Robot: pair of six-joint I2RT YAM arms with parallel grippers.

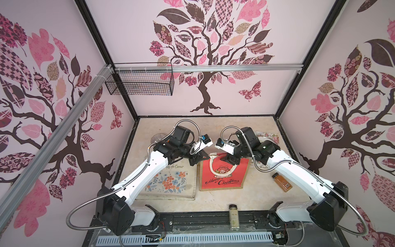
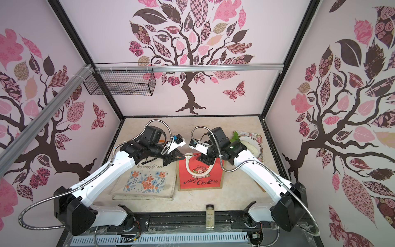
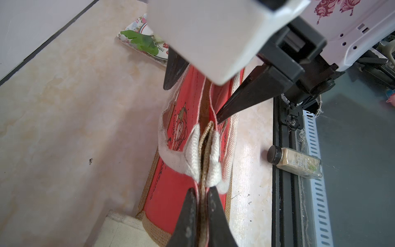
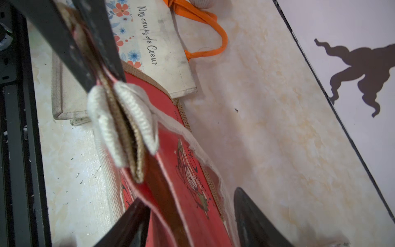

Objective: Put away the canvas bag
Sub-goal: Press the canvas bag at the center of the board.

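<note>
Left claw point(image 3: 201, 190) tight on rim of red, burlap-trimmed, white-handled canvas bag point(image 1: 222, 181); right claw point(image 4: 188, 195) agape astride it

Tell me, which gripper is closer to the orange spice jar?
Right. The right gripper straddles the red bag's top edge, on the side toward the orange spice jar; the left gripper pinches the same edge farther from the jar.

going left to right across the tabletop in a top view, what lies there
floral bag → red christmas bag → brown spice jar; the pale spice jar at the near edge overlaps the red bag's span, so it is left out
</note>
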